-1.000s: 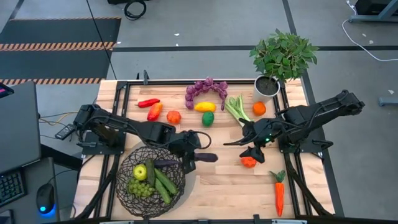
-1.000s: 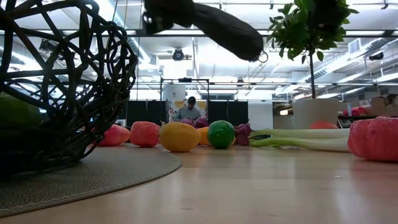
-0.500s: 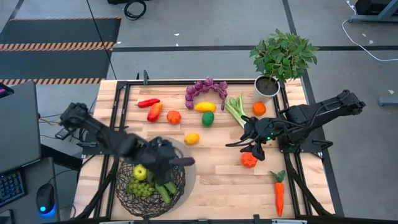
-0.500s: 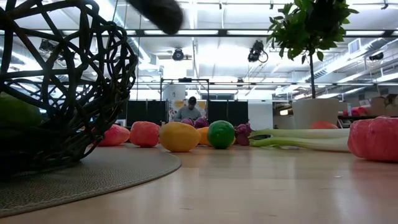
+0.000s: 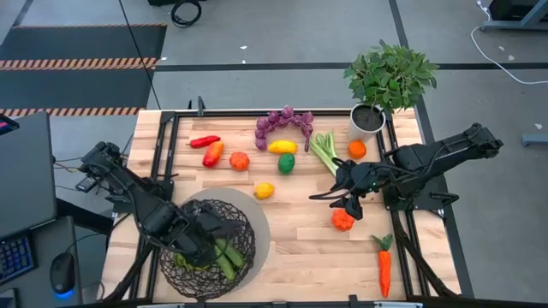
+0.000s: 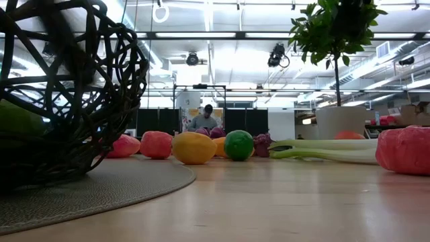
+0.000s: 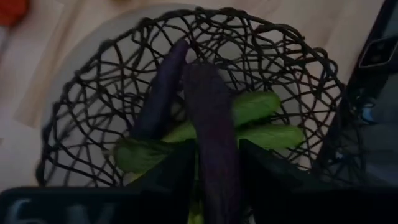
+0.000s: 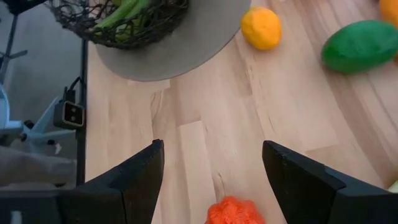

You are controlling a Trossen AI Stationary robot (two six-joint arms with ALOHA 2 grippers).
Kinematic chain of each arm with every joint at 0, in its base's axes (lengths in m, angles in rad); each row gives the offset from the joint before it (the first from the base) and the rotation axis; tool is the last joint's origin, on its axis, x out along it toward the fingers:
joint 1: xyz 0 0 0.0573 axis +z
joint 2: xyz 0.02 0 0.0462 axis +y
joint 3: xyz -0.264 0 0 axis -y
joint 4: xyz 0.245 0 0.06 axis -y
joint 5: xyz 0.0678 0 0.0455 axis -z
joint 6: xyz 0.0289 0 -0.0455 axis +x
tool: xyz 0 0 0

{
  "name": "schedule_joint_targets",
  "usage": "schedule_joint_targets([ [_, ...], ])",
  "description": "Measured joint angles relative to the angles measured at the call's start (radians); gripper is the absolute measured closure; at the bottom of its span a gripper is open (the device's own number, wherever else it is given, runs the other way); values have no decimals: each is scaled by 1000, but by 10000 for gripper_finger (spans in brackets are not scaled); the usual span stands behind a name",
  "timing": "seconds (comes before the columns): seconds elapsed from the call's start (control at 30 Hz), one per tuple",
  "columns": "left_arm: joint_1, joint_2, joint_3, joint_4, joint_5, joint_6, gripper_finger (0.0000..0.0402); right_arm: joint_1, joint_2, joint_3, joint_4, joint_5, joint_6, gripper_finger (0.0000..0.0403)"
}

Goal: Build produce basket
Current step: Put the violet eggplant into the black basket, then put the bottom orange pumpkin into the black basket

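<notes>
The dark wire basket [image 5: 208, 248] stands on a round grey mat at the near left and also shows in the low view [image 6: 67, 87]. It holds green cucumbers [image 7: 261, 121] and a purple eggplant [image 7: 158, 93]. My left gripper [image 7: 217, 155] hangs over the basket [image 7: 292, 74], opening on a second purple eggplant [image 7: 208, 106]. My right gripper [image 8: 211, 149] is open and empty at the table's right, just above an orange-red fruit [image 5: 342, 220]. More produce lies along the far side: purple grapes [image 5: 284, 120], celery [image 5: 324, 147], and a lemon [image 5: 264, 190] nearer the middle. My left gripper is opening, with the eggplant between its two fingers [image 7: 180, 165], near the end closest to the wrist [image 7: 217, 180]. The fingers slant down from above and lie along the eggplant. Its free end [image 7: 196, 71] sticks out ahead over the basket's inside; whether it touches the cucumbers cannot be told.
A white pot with a leafy plant [image 5: 366, 118] stands at the far right corner, with an orange [image 5: 356, 149] beside it. A carrot [image 5: 384, 261] lies near the right front. Red and orange peppers [image 5: 208, 147], a tomato [image 5: 239, 160] and a green fruit [image 5: 286, 162] lie at the far middle.
My left gripper has carried the eggplant from just right of the basket toward the table's left and near edge, and now hangs over the basket's inside. The arm's move has uncovered the lemon at the table's middle.
</notes>
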Motion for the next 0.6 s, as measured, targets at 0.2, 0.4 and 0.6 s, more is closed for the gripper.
schedule_joint_targets([
  [0.2, 3, 13, 0, -3, -1, -45, 182, 0, 0, -35, 1, 2, 65, 129],
  [0.4, 41, 12, 0, 45, -6, -8, 129, 0, 0, -56, 2, 1, 156, 129],
  [0.6, 164, 10, 0, 67, -15, 48, 132, 0, 0, -56, -8, 3, 263, 129],
])
